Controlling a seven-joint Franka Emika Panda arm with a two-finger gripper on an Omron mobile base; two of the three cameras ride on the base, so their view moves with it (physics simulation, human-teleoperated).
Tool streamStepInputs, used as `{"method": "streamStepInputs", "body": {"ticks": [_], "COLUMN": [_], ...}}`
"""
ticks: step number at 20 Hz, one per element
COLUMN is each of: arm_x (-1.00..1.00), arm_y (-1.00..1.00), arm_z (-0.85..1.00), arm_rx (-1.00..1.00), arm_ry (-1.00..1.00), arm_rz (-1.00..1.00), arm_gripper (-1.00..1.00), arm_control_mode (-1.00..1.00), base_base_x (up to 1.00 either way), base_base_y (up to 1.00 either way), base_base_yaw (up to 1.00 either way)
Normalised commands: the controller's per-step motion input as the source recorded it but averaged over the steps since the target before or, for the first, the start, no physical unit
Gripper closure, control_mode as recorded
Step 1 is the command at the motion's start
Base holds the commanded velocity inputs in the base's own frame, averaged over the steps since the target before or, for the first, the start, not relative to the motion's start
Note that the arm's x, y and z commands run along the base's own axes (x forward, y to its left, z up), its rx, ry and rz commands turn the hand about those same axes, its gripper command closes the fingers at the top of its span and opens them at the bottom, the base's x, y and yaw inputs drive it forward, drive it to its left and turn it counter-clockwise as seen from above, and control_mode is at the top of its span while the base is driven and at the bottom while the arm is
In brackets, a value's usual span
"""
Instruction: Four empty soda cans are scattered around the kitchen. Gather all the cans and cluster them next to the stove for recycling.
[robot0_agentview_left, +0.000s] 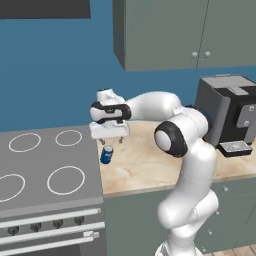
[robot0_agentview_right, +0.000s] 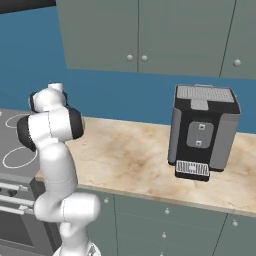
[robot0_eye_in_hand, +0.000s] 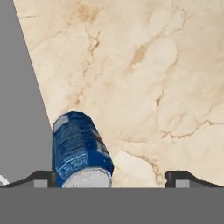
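Deep blue wall fills the upper left of the left base view, with grey-green upper cabinets across the upper right. Below them a beige marble counter runs from the centre to the right edge, over grey-green lower cabinets. The stove takes the lower left of that view: a flat grey cooktop with white ring marks, a row of knobs along its front, its right edge meeting the counter.

The white arm rises from the lower right and reaches left across the middle of the frame. In the right base view it stands at the left, with the counter stretching right behind it.

A dark coffee machine sits at the right edge of the left base view, against the wall; in the right base view it stands right of centre on the counter.

The gripper hangs left of centre, fingers pointing down, directly above the blue soda can. Its jaws stand wide apart and hold nothing. In the hand view the two dark fingertips sit far apart at the bottom edge, the left one just beside the can, the right one well clear of it.

The blue soda can stands on the counter just beside the stove's right edge. In the hand view it sits at the lower left, silver top toward the camera.
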Motion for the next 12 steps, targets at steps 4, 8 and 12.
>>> {"method": "streamStepInputs", "body": {"ticks": [4,8,12], "arm_x": [-0.08,-0.18,-0.47], "arm_y": [-0.10,-0.21,-0.45], "arm_z": [1.00,0.98,0.62], "arm_rx": [0.01,0.09,0.12], "arm_ry": [-0.17,-0.19,-0.23], "arm_rz": [-0.06,-0.01,0.00], "arm_gripper": [-1.00,-1.00,-1.00], "arm_control_mode": [-1.00,-1.00,-1.00], "base_base_x": [0.00,0.00,0.00], "base_base_y": [0.00,0.00,0.00], "base_base_yaw": [0.00,0.00,0.00]}}
